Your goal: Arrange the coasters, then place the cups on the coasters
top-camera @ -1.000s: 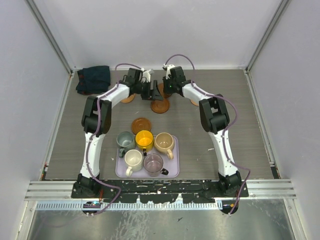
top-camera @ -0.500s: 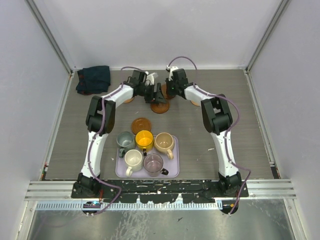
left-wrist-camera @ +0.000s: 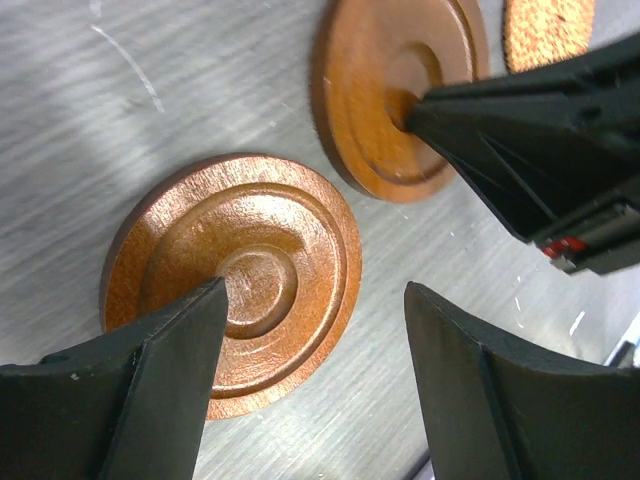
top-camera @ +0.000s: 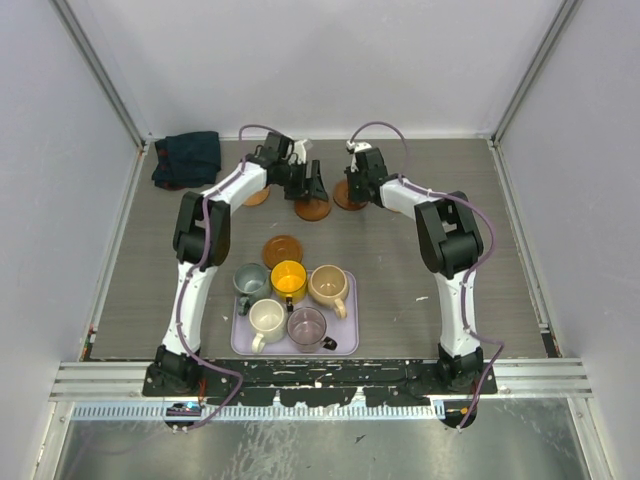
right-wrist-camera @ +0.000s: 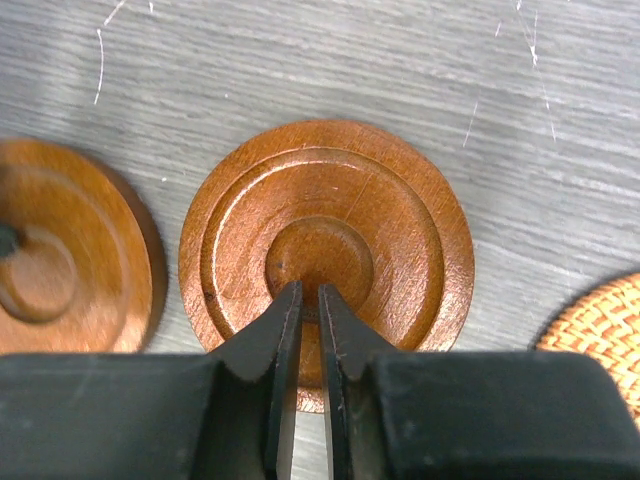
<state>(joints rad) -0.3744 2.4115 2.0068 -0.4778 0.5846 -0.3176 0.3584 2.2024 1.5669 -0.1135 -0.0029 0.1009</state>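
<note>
A dark blue cloth (top-camera: 187, 158) is lying bunched in the far left corner of the grey table (top-camera: 420, 260). A lavender tray (top-camera: 350, 322) is sitting near its front edge.

At the far middle of the table (top-camera: 480, 250) I see a left coaster (top-camera: 312, 208) just beside a right coaster (top-camera: 350, 195). A third coaster (top-camera: 257, 198) lies further left, a fourth coaster (right-wrist-camera: 595, 320) further right, and a fifth coaster (top-camera: 281, 249) nearer me, just behind the tray (top-camera: 348, 310). Five cups (top-camera: 328, 285) stand in the tray. A cloth (top-camera: 187, 158) lies in the far left corner.
</note>
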